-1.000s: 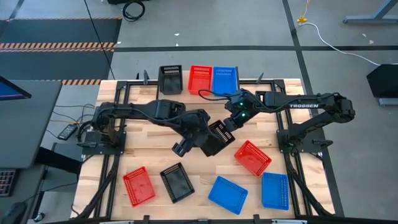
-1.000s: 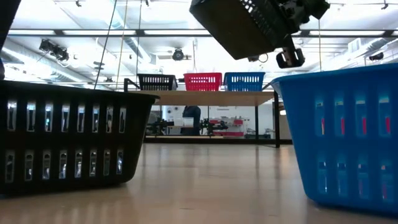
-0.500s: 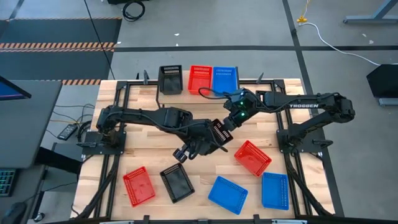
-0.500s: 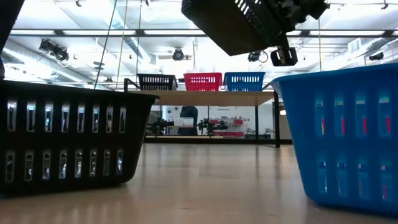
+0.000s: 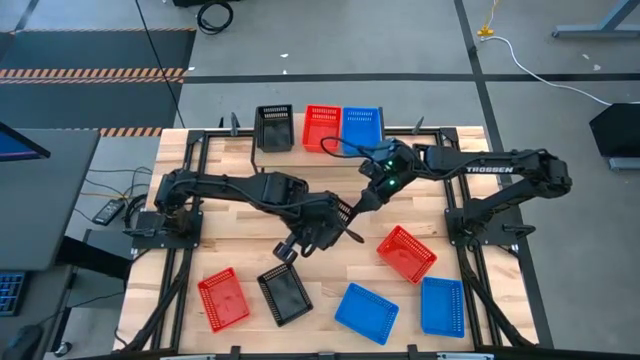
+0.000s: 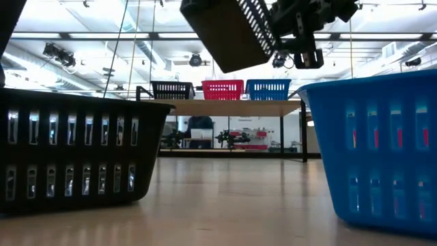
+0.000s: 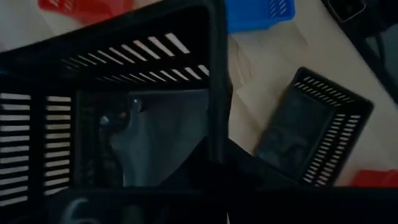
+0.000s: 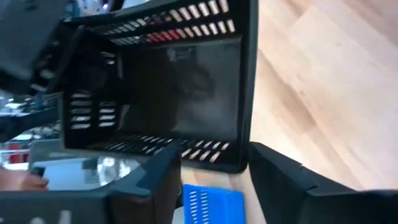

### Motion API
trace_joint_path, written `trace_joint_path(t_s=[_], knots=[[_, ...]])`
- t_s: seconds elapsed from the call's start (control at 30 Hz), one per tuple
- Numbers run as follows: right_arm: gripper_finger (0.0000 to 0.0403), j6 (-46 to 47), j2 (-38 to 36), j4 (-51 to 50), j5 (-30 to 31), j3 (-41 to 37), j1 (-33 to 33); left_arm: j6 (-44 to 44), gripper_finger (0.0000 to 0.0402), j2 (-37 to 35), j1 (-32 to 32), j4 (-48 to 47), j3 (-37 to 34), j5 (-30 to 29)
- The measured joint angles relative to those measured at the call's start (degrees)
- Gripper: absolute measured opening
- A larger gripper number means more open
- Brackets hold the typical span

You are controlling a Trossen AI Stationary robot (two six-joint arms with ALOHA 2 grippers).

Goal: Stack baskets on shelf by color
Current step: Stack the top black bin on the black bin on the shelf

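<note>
A black basket [image 6: 229,34] hangs tilted high over the table's middle, between both grippers. My left gripper [image 5: 333,217] reaches in from the table's left and is shut on it. My right gripper [image 8: 213,158] comes from the right and is open, one finger on either side of the basket's wall. The shelf [image 6: 232,107] stands at the far edge and carries a black basket [image 5: 273,126], a red basket [image 5: 321,127] and a blue basket [image 5: 362,125] side by side. My left gripper holds the black basket by a wall's rim [image 7: 217,134], which runs down between its dark fingers. It comes slanting down from the table's left. The basket is lifted clear of the table and tilted, its open side toward the right gripper.
Loose baskets lie along the near part of the table: a red one [image 5: 222,298], a black one [image 5: 285,294], two blue ones [image 5: 366,311] [image 5: 442,305], and another red one [image 5: 406,252] right of centre. Bare wood lies between them and the shelf.
My left gripper has come down a little and shut on the black basket. My right gripper, which held the basket, has opened and let go. The basket has shifted a little toward the table's left and tipped more steeply.
</note>
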Motion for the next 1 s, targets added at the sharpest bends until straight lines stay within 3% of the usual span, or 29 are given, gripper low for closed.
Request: trace_joint_path(t_s=[0.17, 0.33, 0.67, 1.0], knots=[[0.0211, 1.3, -2.9, 1.1, -5.2, 0.0, 0.1, -7.4, 0.0021, -1.8, 0.1, -2.0, 1.1, -1.1], [0.0213, 1.3, -7.7, 1.3, -6.0, 0.0, -0.8, -10.2, 0.0021, -5.3, 0.9, -6.6, 4.2, -8.3], [0.0213, 1.3, -13.2, 1.0, -3.7, 0.0, -3.3, -16.2, 0.002, -10.4, 11.6, -10.6, 4.6, -21.4], [0.0213, 0.4, -13.4, 0.1, -4.0, 0.0, -3.4, -10.7, 0.003, -10.4, 23.1, -10.7, 4.6, -19.4]])
